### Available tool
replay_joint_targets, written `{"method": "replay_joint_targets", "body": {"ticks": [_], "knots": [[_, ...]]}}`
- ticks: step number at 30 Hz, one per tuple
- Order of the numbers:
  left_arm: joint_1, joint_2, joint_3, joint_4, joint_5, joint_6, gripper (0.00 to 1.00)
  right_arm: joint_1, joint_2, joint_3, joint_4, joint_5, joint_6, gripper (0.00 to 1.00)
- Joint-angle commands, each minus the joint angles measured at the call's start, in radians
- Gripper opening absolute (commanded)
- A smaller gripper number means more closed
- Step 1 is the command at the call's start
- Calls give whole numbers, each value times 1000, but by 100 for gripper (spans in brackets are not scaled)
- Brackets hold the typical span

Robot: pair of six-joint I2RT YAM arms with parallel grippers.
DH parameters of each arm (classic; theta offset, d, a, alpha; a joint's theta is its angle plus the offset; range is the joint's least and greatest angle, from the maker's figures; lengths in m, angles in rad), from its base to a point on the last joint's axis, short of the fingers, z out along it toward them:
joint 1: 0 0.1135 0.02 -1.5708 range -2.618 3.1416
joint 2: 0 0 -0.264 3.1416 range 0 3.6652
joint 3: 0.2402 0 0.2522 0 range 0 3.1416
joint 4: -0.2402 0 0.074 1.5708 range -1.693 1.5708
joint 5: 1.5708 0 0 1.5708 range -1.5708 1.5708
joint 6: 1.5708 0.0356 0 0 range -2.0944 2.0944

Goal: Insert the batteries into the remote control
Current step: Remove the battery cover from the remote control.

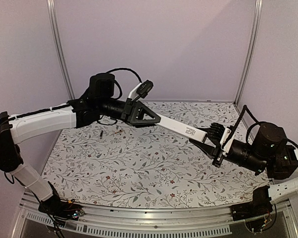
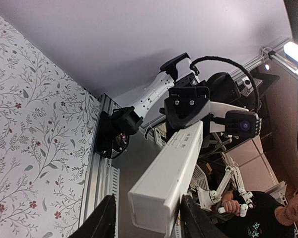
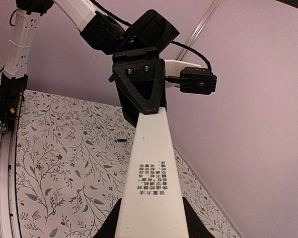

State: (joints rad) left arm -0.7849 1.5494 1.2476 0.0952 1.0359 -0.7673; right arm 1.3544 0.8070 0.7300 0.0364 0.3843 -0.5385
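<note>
The remote control [image 1: 181, 128] hangs in the air across the middle of the top view, above the floral table [image 1: 139, 173], slanting from upper left down to the right between the two arms. The right gripper [image 1: 213, 140] is clamped on its lower right end; in the right wrist view both fingers press against the white bar's sides at the bottom edge. The left gripper [image 1: 152, 118] has the upper left end between its fingers, but the left wrist view shows a thin gap beside one finger, so I cannot tell whether it grips. A printed label [image 3: 154, 186] faces the right wrist camera, and the battery bay cannot be made out. Two small batteries lie on the table, left of the remote.
</note>
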Motion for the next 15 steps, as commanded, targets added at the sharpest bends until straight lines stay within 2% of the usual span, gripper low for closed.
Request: {"method": "replay_joint_targets", "body": {"ticks": [1,4,11,15], "knots": [[3,-1,12,-71,-45,61,45,-4,-10,-6,34,15,17,0],[-1,0,41,-178,-77,123,40,-4,-2,-4,34,19,15,0],[24,-8,37,-211,-112,128,25,-3,-12,-9,33,25,15,0],[24,-8,36,-210,-107,128,21,-4,-18,-11,25,31,16,0]]}}
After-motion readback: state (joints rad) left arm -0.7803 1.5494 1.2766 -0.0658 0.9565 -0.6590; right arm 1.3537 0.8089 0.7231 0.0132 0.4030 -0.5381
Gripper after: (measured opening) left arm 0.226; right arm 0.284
